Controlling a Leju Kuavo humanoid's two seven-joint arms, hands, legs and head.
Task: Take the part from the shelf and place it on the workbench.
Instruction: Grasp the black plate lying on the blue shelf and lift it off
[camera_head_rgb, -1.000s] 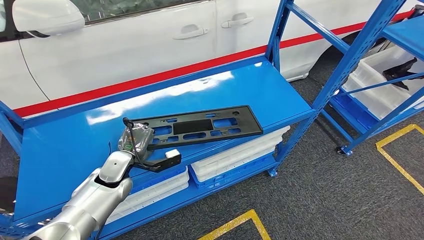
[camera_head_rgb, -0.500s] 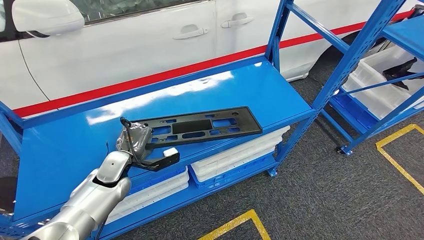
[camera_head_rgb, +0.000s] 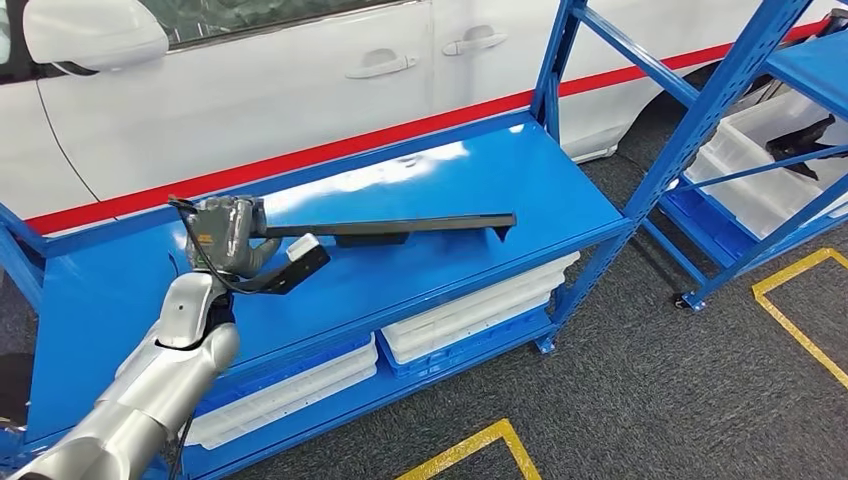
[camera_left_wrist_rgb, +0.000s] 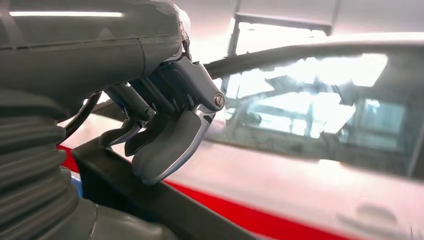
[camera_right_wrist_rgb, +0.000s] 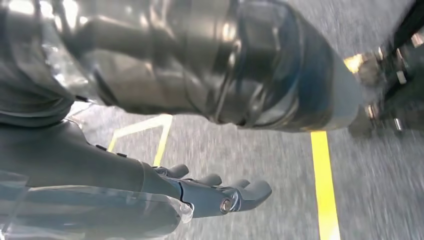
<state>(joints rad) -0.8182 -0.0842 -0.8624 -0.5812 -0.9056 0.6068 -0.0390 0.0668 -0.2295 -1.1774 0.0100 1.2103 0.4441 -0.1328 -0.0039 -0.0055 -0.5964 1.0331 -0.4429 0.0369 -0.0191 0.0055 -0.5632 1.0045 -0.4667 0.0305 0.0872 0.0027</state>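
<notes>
Head view: the left hand (camera_head_rgb: 228, 240) grips one end of the black plastic panel (camera_head_rgb: 390, 228), a long flat part seen edge-on, held clear of the blue shelf (camera_head_rgb: 130, 290) and reaching out level above its middle toward the right-hand upright post (camera_head_rgb: 556, 60). The free end of the panel carries a small downturned lip and hangs over the shelf's right half, short of the right edge. The silver left arm (camera_head_rgb: 150, 390) rises from the lower left corner across the shelf's front edge. White bins (camera_head_rgb: 470, 310) sit on the lower tier beneath. A white car (camera_head_rgb: 300, 90) with a red stripe stands just behind the shelf's back edge. A second blue rack (camera_head_rgb: 770, 170) with white trays stands on the grey floor (camera_head_rgb: 620, 380) to the right, near yellow floor markings (camera_head_rgb: 800, 275).

Left wrist view: fingers (camera_left_wrist_rgb: 167, 147) curl down onto the dark edge of the panel (camera_left_wrist_rgb: 165, 205), with the car's window beyond.

Right wrist view: the right hand (camera_right_wrist_rgb: 220, 192) hangs over grey floor and yellow lines, fingers extended and slightly apart, holding nothing
</notes>
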